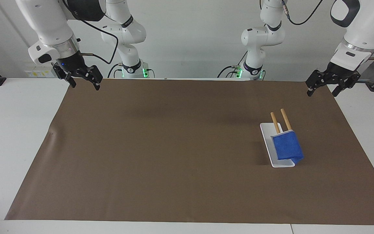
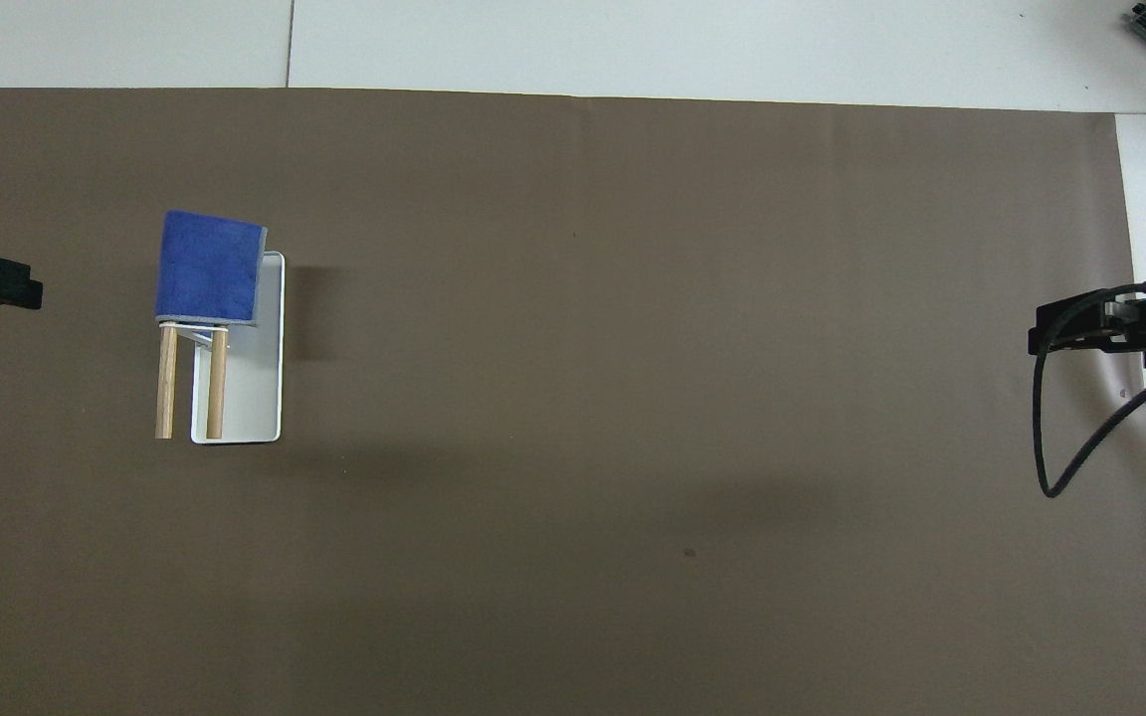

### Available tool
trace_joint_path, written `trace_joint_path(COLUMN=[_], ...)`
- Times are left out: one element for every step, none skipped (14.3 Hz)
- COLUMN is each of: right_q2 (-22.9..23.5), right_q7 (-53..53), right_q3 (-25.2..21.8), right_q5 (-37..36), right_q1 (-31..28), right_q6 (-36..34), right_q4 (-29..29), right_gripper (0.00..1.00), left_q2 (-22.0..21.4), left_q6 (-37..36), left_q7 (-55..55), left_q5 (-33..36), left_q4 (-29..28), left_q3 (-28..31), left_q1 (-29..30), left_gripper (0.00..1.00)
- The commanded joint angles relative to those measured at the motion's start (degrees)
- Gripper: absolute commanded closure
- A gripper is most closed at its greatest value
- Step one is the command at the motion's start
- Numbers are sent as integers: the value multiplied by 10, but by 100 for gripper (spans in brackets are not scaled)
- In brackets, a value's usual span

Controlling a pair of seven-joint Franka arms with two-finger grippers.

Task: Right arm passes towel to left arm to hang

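The towel (image 1: pixel 287 148) is draped over the ends of the two wooden rods (image 1: pixel 280 120) of a white rack (image 1: pixel 267 138), toward the left arm's end of the bench (image 1: pixel 18 136) and well apart from both grippers. One flap hangs down off the rods to the brown mat (image 1: pixel 174 146). The right gripper (image 1: pixel 82 80) hangs over the middle of the mat's edge at the right arm's end, its jaws wide and empty. The left gripper (image 1: pixel 322 87) hangs over the mat's side edge about level with the rack, also wide and empty.

The towel looks light, soft and limp terry, so it would likely sag and fold from any single pinch. The hanging flap or a stitched corner seems the best place to take hold, since the cloth there stands clear of the rods.
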Motion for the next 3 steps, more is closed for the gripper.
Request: trace_joint_path(right_q2=[-13, -13, -13], right_q7=[-8, -8, -8], right_q3=[1, 1, 1], right_q5=[2, 2, 2], right_q1=[-4, -4, -4], right_q6=[0, 1, 0], right_q4=[-14, -14, -14], right_gripper=[0, 0, 0], left_q2=[-21, -22, -22], left_q6=[6, 5, 4], left_q7=[11, 12, 18], left_q5=[-9, -8, -8], left_q4=[-23, -26, -27], left_q3=[4, 4, 4], left_q1=[1, 1, 1], left_gripper=[0, 0, 0])
